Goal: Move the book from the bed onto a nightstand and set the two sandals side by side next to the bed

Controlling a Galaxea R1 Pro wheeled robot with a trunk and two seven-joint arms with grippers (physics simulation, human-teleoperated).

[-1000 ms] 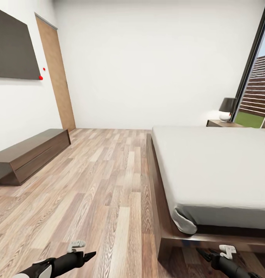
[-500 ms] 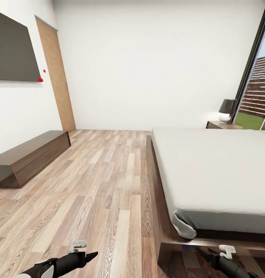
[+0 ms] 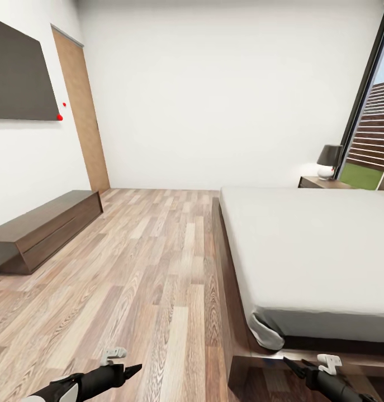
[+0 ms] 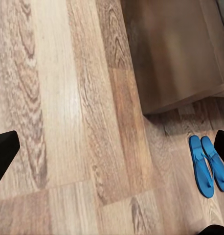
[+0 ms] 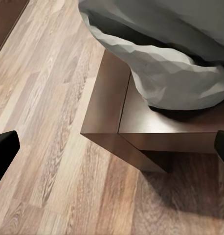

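The bed (image 3: 303, 245) takes the 3 o'clock side of the head view, a low dark frame with a plain off-white mattress (image 3: 309, 240) on top. I see no book on the part of the mattress that shows. A nightstand (image 3: 324, 182) stands at about 2 o'clock, beyond the far corner of the bed, with a small lamp (image 3: 329, 161) on it, next to the window (image 3: 376, 134). At 9 o'clock a low dark cabinet (image 3: 43, 226) stands along the white wall, under a dark panel (image 3: 18, 72), and a wooden door (image 3: 83, 111) is at 11 o'clock.

The two sandals (image 4: 208, 165) lie on the plank floor (image 3: 141, 268), side by side and touching, just beside the corner of the bed frame, as the left wrist view shows.

The left gripper (image 3: 133, 368) hangs low over the floor at 7 o'clock, its fingers spread wide and holding nothing. The right gripper (image 3: 289, 364) is at 5 o'clock, near the foot corner of the bed, also wide and empty; in its wrist view the mattress corner bulges over the frame.
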